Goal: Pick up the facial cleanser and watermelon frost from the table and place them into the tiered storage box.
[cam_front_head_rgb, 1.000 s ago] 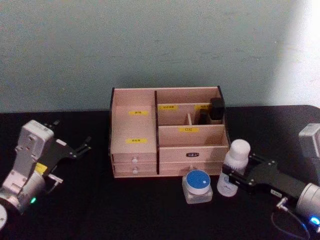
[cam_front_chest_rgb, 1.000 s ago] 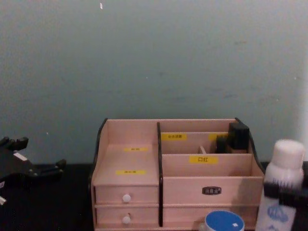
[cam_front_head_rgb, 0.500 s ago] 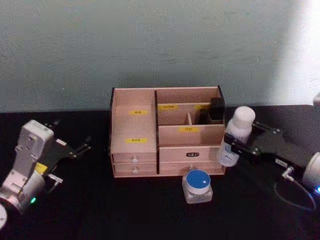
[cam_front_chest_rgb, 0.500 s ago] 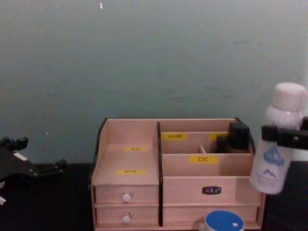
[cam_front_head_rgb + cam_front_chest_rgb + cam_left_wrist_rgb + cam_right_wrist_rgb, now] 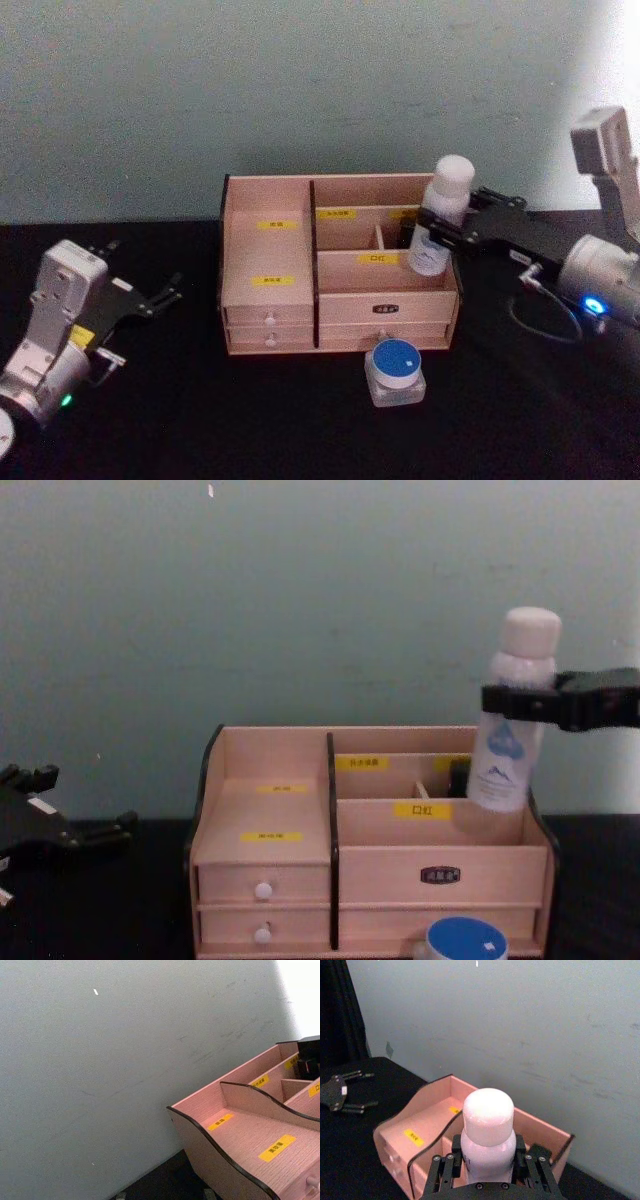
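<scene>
One black table (image 5: 200,420) carries one wooden box (image 5: 250,250) with two white-knobbed drawers at its lower left. I see two grippers. My right one (image 5: 432,238) is clamped round one white bottle (image 5: 452,180), upright over the box's right side. My left (image 5: 160,292) sits left of the box, fingers spread, empty. One blue-lidded jar (image 5: 396,371) stands just before the box.

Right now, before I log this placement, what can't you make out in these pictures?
Black item in the tiered storage box: chest view, mostly behind the white bottle in the right gripper.
Blue-lidded jar: chest view, cut off by the bottom edge.
Yellow labels: head view, too small to read.
Left gripper: chest view, cut off by the left edge.
</scene>
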Motion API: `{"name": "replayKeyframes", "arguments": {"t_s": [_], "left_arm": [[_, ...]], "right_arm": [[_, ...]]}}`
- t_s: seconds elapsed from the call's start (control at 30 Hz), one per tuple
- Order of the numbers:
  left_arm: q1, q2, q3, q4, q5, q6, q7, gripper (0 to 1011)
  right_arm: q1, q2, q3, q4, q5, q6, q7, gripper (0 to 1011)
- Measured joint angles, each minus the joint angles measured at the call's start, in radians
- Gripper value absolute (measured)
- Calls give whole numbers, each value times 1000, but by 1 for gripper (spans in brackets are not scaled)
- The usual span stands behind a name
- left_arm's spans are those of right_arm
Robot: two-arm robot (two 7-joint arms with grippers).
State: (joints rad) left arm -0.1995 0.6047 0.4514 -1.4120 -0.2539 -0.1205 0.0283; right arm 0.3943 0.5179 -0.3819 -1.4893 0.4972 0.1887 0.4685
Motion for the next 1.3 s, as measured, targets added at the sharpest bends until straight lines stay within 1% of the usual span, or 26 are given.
{"name": "replayKeyframes", "arguments": {"t_s": [0.1, 0.13, 0.2, 0.23, 0.5, 0.73, 0.77, 0.83, 0.87, 1.07, 1.3], "left_arm": [[0, 0, 0, 0, 0, 0, 0, 1001], [0, 0, 0, 0, 0, 0, 0, 1001], [0, 0, 0, 0, 0, 0, 0, 1001], [0, 0, 0, 0, 0, 0, 0, 1001], [0, 0, 0, 0, 0, 0, 0, 1001], [0, 0, 0, 0, 0, 0, 0, 1001], [0, 0, 0, 0, 0, 0, 0, 1001], [0, 0, 0, 0, 0, 0, 0, 1001], [0, 0, 0, 0, 0, 0, 0, 1001], [0, 0, 0, 0, 0, 0, 0, 1001], [0, 0, 0, 0, 0, 0, 0, 1001]], "right_arm": [[36, -18, -12, 33, -2, 1, 7, 605], [55, -30, -20, 54, -4, 1, 11, 605], [78, -43, -30, 77, -6, 0, 17, 605], [99, -56, -38, 102, -8, -1, 22, 605], [187, -116, -76, 218, -17, -13, 45, 605], [226, -149, -94, 286, -19, -22, 60, 605], [226, -149, -94, 286, -19, -22, 60, 605], [240, -161, -101, 312, -20, -27, 65, 605], [240, -161, -101, 312, -20, -27, 65, 605], [272, -188, -112, 373, -25, -40, 78, 605], [294, -208, -117, 418, -32, -55, 87, 605]]}}
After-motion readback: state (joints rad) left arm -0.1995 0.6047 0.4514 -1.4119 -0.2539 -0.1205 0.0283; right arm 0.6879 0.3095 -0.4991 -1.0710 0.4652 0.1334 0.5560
